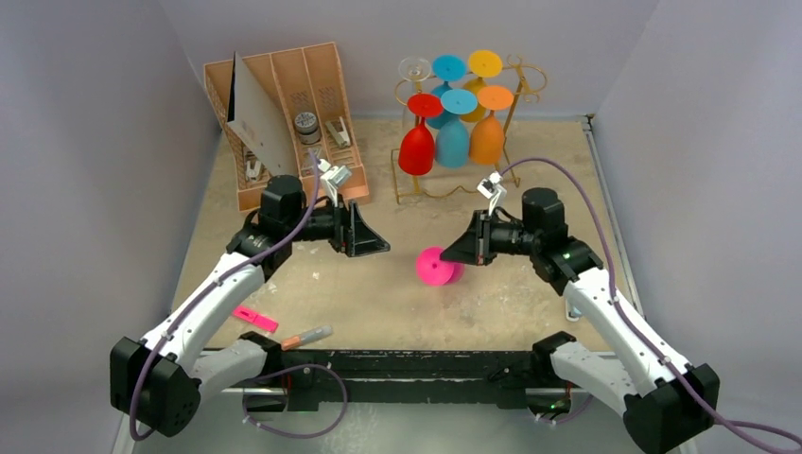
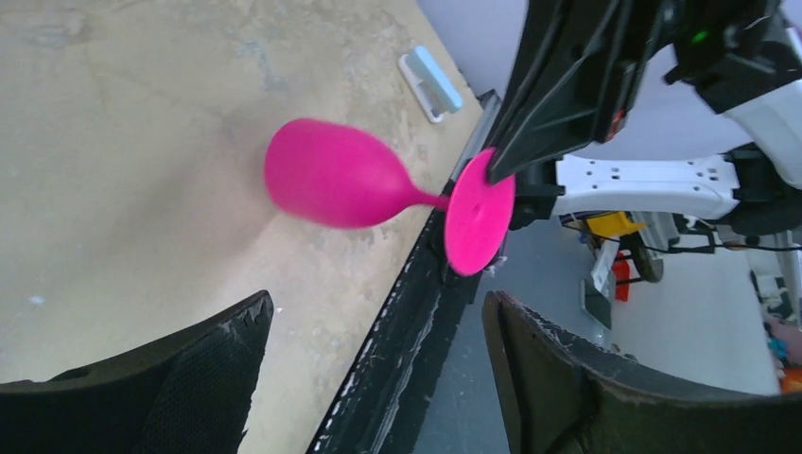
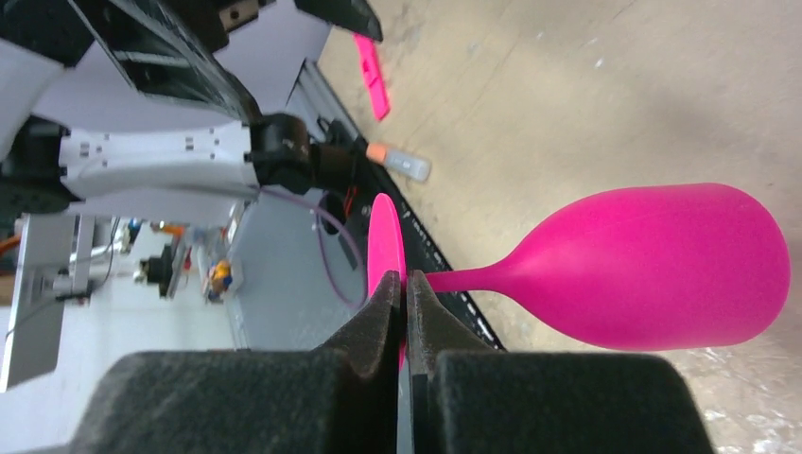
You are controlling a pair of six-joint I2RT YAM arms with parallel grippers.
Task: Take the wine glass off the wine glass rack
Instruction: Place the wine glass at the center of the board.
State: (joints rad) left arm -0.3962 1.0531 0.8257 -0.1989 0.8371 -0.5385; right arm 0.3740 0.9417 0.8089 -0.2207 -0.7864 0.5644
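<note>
A pink wine glass [image 1: 435,268] is held upside down just above the table, away from the gold wire wine glass rack [image 1: 518,102] at the back. My right gripper [image 1: 453,255] is shut on the rim of its round foot [image 3: 383,241], and the bowl [image 3: 662,265] points away from the fingers. My left gripper [image 1: 380,244] faces the glass from the left. Its jaws stand open and empty in the left wrist view [image 2: 378,307], a short way from the foot. Red [image 1: 417,147], blue [image 1: 453,140] and orange [image 1: 487,139] glasses hang upside down on the rack.
A tan slotted organiser [image 1: 284,113] stands at the back left. A pink marker [image 1: 255,319] and an orange-capped pen [image 1: 307,336] lie near the front left. A black rail [image 1: 416,364] runs along the near edge. A small white block [image 2: 430,83] lies by the right arm.
</note>
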